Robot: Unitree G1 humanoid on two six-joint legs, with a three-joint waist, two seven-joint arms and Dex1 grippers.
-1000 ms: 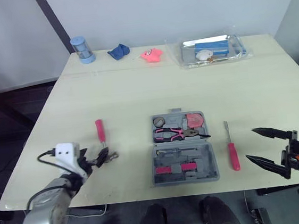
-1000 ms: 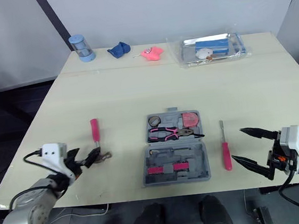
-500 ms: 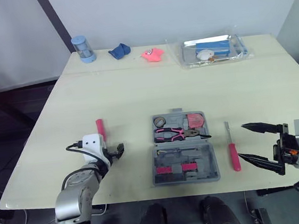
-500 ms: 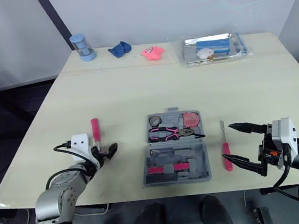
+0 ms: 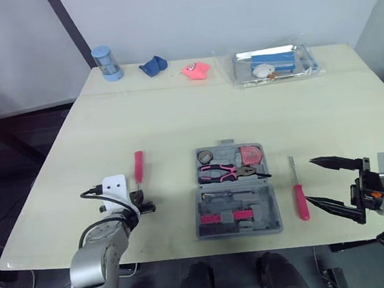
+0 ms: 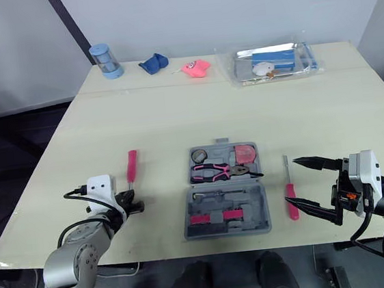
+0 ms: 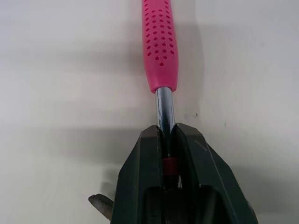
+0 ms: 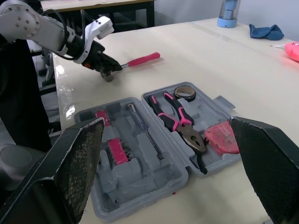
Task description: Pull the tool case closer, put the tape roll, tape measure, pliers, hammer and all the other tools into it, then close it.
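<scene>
a pale cream table [image 5: 175, 111] stands before a plain grey-white wall [image 5: 232, 5]. a dark slanted beam [image 5: 70, 26] crosses the wall at the left. the floor [image 5: 5, 163] beside the table is dark.

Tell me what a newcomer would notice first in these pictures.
The grey tool case lies open near the front edge of the table, with pink pliers already inside. To its left, the left end effector is clamped on the steel shaft of a pink-handled hammer. To its right, the right end effector gapes wide beside a red screwdriver.
</scene>
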